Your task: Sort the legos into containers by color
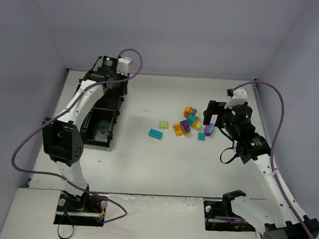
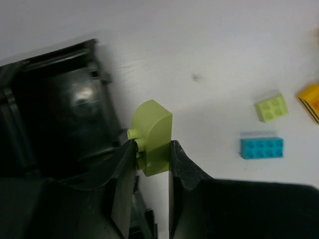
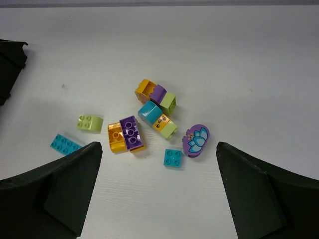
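The left hand (image 2: pixel 152 167) pinches a curved green brick (image 2: pixel 152 132) between its fingers, just beside the rim of the black tray (image 2: pixel 60 109) on the left side of the desk (image 1: pixel 146 162). The right hand (image 3: pixel 158 164) is spread wide and holds nothing, above the loose bricks. Below it lie a cluster (image 3: pixel 130 133) of orange, purple, cyan and green pieces, an oval purple piece (image 3: pixel 196 140) and a square cyan brick (image 3: pixel 173 157). A long cyan brick (image 3: pixel 65 144) and a small green brick (image 3: pixel 89 122) lie apart, toward the tray.
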